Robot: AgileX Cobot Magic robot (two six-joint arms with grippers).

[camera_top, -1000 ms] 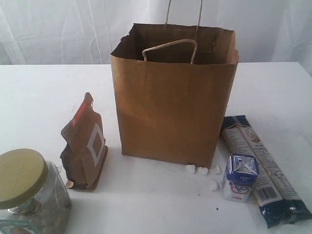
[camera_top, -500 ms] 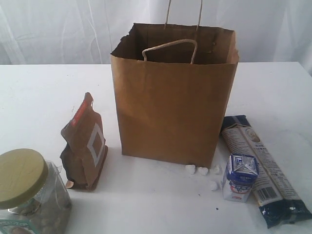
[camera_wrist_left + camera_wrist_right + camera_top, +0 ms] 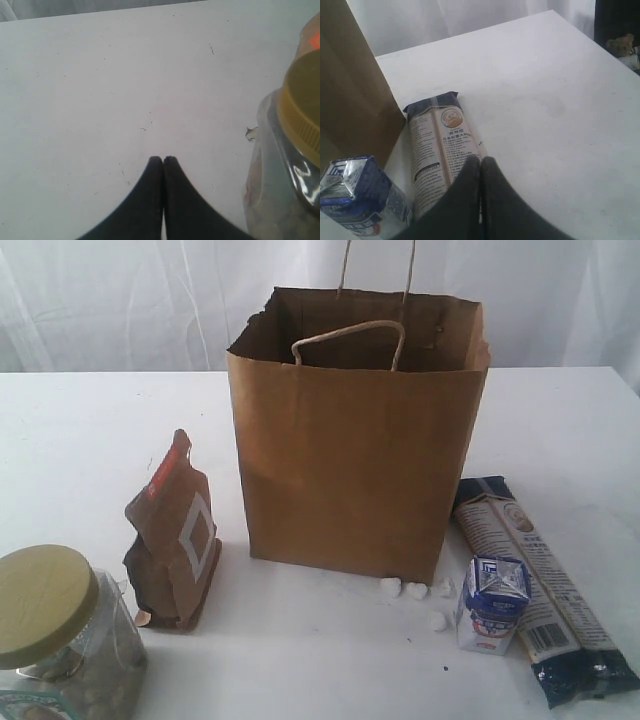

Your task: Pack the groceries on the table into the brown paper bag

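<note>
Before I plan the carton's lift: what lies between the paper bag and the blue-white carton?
Small white crumbs lie on the table between the bag and the carton; the exterior view shows them.

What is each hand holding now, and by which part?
Nothing is held. The left hand is shut and empty near the jar; the right hand is shut and empty by the long packet.

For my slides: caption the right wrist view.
Shut right end effector near the long packet, with the small carton and paper bag alongside.
</note>
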